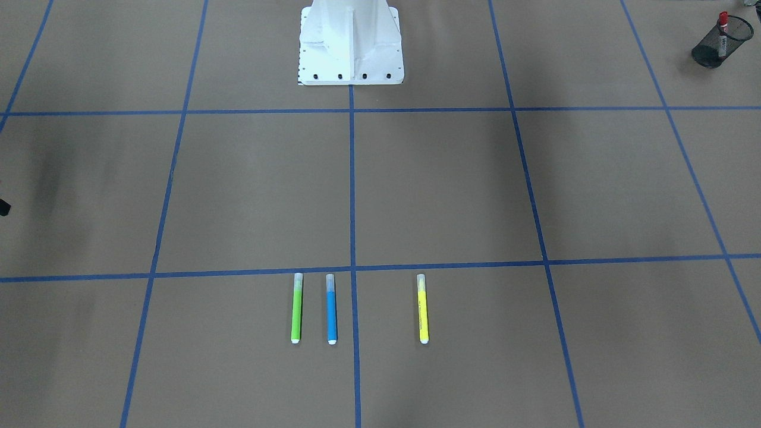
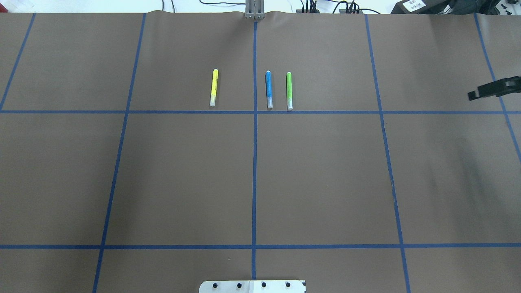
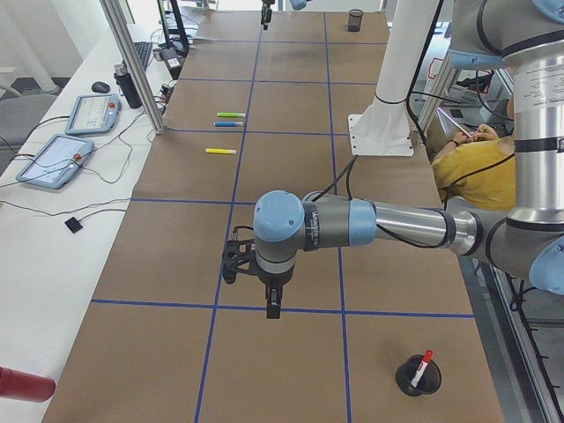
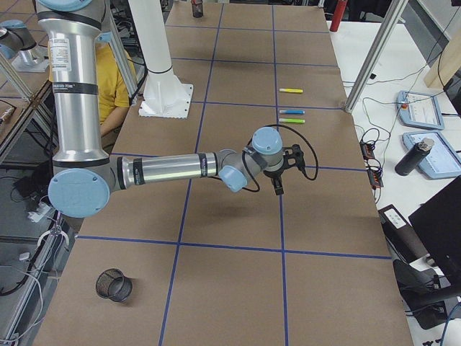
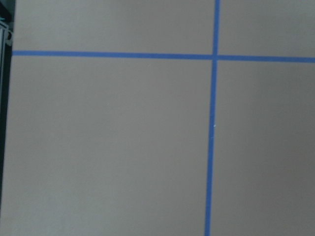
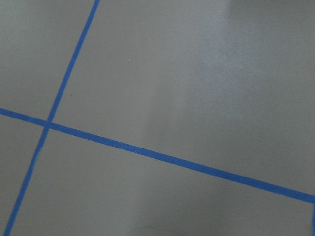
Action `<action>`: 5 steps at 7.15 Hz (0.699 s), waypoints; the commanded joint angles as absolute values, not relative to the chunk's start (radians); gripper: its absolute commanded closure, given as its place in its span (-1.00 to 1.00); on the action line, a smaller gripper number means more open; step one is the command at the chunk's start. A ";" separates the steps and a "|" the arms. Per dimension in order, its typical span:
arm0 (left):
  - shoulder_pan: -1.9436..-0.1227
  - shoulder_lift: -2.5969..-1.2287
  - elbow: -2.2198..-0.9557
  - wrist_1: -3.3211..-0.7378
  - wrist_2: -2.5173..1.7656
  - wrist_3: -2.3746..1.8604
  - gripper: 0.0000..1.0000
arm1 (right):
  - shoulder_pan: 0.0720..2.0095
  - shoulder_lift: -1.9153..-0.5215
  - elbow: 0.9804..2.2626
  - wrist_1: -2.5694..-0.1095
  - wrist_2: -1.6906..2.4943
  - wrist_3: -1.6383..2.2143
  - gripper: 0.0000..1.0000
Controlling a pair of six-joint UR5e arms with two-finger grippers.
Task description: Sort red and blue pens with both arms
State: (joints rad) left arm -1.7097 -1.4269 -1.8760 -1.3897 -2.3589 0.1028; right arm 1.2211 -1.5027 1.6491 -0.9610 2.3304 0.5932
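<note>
Clocked red marker (image 1: 722, 32) standing in mesh cup (image 1: 704, 56) at L end of table (image 1: 446, 190). Judged red half done, blue half to go. Spotted blue pen (image 1: 331, 309) lying flat in far row of grid, just R of centre line (image 1: 352, 196), parallel to green pen (image 1: 296, 309) just beside it on its R. Near, not touching. Ignored yellow pen (image 1: 423, 309), over on other side of line, well apart. Found 2nd cup (image 4: 114, 285) at R end w/ no pen seen in it. Reckoned that for blue's home.

Caught R gripper (image 4: 278, 186) hanging over bare paper, pointing down, apart from pens. Couldn't read jaw opening; saw nothing held. Same for L gripper (image 3: 272, 304): hung over bare paper, apart from its cup, opening unreadable from side view, nothing visibly held. Got only tape & paper from both wrist cams.

Judged next pick as R arm's job, given blue's side of line. To do it well: needed to come down square over mid-barrel, fingers across pen, not along it. Needed jaws open only a bit wider than barrel, to slot one finger into gap w/o nudging green. Needed to go low enough to pinch a slim round barrel, close gently, lift straight up, then carry to 2nd cup & release upright.
</note>
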 commanded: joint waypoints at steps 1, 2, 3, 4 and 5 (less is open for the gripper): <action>-1.684 -1.440 -1.876 -1.439 -2.390 0.086 -1.00 | 1.062 -1.288 1.654 -1.160 2.185 0.776 -1.00; -1.680 -1.448 -1.875 -1.439 -2.390 0.087 -1.00 | 0.987 -1.166 1.648 -1.305 2.113 0.840 -1.00; -1.678 -1.447 -1.873 -1.440 -2.390 0.087 -1.00 | 0.886 -1.064 1.629 -1.369 2.015 0.965 -1.00; -1.678 -1.448 -1.865 -1.440 -2.390 0.087 -1.00 | 0.809 -0.937 1.567 -1.385 1.961 1.091 -1.00; -1.675 -1.448 -1.858 -1.442 -2.390 0.087 -1.00 | 0.746 -0.799 1.460 -1.385 1.897 1.191 -1.00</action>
